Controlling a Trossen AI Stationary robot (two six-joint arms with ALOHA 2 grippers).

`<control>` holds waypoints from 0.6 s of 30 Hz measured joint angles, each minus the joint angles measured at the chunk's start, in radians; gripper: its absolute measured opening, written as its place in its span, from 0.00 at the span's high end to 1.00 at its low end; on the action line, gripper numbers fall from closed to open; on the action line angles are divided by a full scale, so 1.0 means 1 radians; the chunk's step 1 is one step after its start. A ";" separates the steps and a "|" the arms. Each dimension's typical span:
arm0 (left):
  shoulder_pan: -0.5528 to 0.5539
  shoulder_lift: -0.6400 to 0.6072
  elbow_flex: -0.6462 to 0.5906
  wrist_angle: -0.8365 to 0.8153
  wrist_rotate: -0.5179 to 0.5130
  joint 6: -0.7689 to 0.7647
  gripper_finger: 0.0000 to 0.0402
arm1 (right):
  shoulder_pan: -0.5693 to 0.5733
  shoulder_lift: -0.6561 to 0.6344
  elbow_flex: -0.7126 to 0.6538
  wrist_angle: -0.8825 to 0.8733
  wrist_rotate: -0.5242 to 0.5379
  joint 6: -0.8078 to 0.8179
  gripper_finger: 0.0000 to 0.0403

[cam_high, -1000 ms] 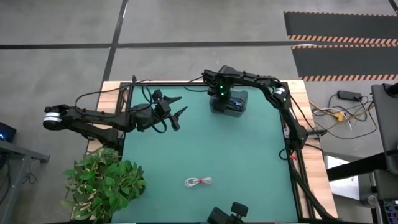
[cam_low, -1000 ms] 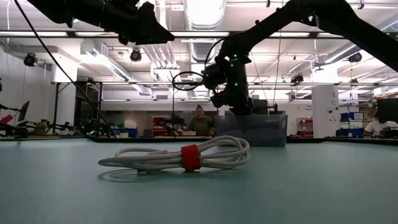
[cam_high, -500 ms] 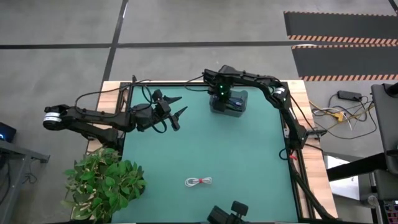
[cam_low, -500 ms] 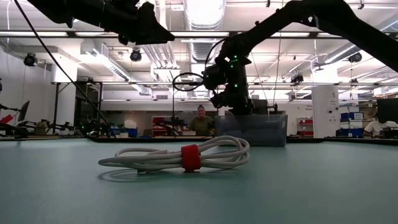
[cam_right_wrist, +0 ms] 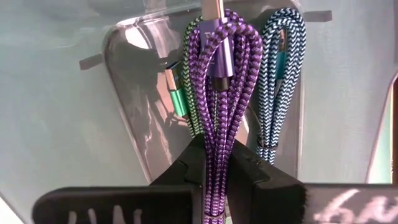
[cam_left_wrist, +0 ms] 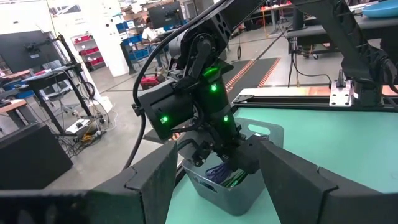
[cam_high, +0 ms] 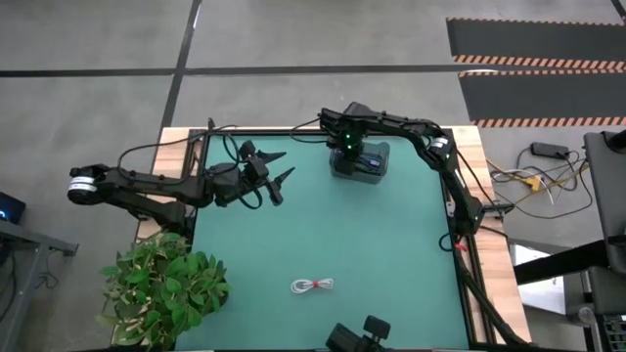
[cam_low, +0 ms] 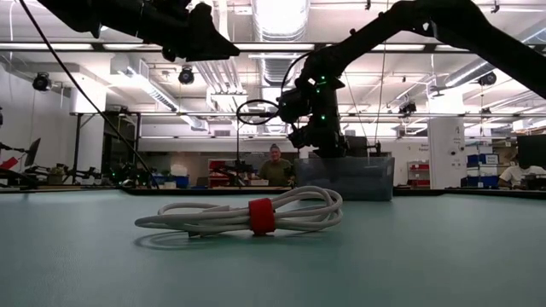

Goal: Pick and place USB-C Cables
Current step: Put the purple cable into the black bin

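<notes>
One purple cable (cam_right_wrist: 217,93) clenched in right gripper (cam_right_wrist: 216,163) over bin (cam_high: 360,161) at 12 o'clock | step – drop-off, release next | white cable (cam_high: 312,286) at 6 o'clock | left gripper (cam_high: 279,166) spread, idle – 10 o'clock

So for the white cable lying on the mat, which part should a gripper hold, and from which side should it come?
Probably at the red band, coming straight down from above. The white cable lies flat on the green mat as a loose elongated coil, and the band gathers all strands into one narrow bundle. Fingers closing across that bundle, at right angles to its length, would likely catch every strand. Nothing stands near it.
</notes>
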 joint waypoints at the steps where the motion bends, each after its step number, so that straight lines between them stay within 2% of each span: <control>1: 0.000 0.000 0.000 0.000 0.000 0.000 0.48 | 0.000 0.000 0.000 0.000 0.000 0.000 0.94; 18: 0.000 0.000 0.000 0.001 0.000 0.000 0.48 | -0.003 0.000 0.000 -0.011 0.000 -0.039 0.94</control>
